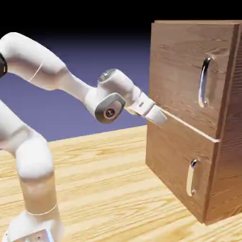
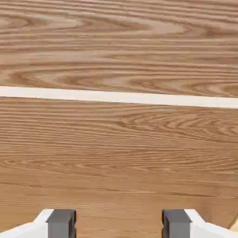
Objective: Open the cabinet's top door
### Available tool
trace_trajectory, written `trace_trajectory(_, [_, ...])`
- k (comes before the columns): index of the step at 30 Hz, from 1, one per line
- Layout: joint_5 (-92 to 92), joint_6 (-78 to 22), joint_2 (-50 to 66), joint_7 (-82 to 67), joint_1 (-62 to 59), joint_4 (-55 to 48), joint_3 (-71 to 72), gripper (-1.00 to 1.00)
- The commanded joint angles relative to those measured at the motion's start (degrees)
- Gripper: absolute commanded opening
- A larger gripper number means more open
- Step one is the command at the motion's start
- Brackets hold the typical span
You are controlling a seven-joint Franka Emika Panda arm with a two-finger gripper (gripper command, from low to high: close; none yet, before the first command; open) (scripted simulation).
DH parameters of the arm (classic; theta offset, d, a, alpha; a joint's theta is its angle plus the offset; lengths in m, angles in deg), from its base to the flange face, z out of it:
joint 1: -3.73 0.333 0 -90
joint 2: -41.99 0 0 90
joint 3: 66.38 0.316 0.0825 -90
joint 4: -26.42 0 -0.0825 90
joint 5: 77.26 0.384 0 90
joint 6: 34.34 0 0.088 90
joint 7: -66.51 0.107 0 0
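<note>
The brown wood-grain cabinet (image 1: 189,118) stands at the exterior view's right. Its top door (image 1: 182,71) is the larger upper panel, with a long curved silver handle (image 1: 203,82) near its right edge, and it looks flush with the front. My gripper (image 1: 160,117) is at the cabinet's left edge, level with the seam between the two doors and well left of and below that handle. In the hand view, wood grain (image 2: 119,153) fills the picture, crossed by a pale seam line (image 2: 119,96). My gripper (image 2: 118,224) is open, with nothing between its fingertips (image 2: 62,222).
The lower door (image 1: 175,160) carries a shorter silver handle (image 1: 191,177). The cabinet stands on a light wooden table (image 1: 104,179). My white arm rises from the lower left and reaches across to the cabinet.
</note>
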Motion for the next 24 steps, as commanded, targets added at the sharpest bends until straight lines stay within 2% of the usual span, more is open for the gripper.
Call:
trace_trajectory(1, [-2.50,0.01,-0.36,1.83,0.76,-0.50,-0.93,0.00])
trace_trajectory(24, [-59.81,0.33,-8.56,43.85,18.23,-12.02,-22.35,0.00])
